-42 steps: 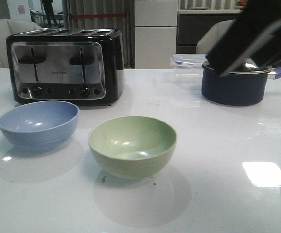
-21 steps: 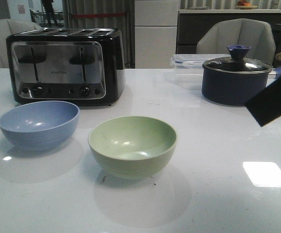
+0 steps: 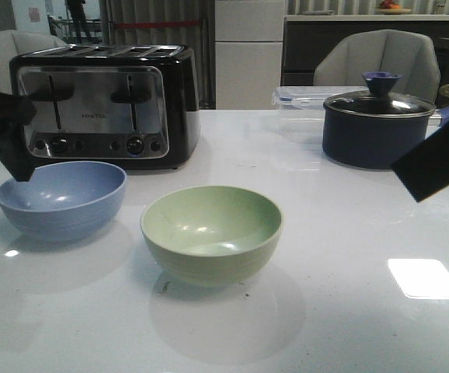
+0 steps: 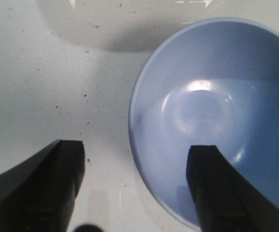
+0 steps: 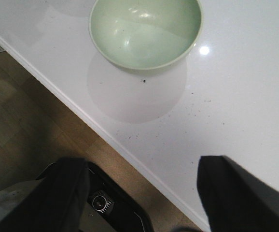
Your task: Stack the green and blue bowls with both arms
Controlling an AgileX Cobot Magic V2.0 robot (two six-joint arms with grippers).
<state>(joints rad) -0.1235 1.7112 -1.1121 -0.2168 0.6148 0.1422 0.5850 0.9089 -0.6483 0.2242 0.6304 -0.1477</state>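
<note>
Left wrist view: my left jaws (image 4: 134,188) wide, straddling blue bowl (image 4: 216,121) rim. Looks light, stiff, slick; grip rim wall. Right jaws (image 5: 142,193) wide, off green bowl (image 5: 146,31).

This is looking like a showroom or test space dressed up as a kitchen. A glossy white table (image 3: 341,256) is carrying a toaster (image 3: 104,105) toward its far left corner, and a lidded pot (image 3: 376,128) and a clear box (image 3: 298,97) toward the far right. Padded chairs (image 3: 380,58) are standing behind the far edge, with white cabinets (image 3: 249,50) and a dark counter (image 3: 318,35) beyond. Someone is standing behind a red barrier tape (image 3: 158,25) at the back.
</note>
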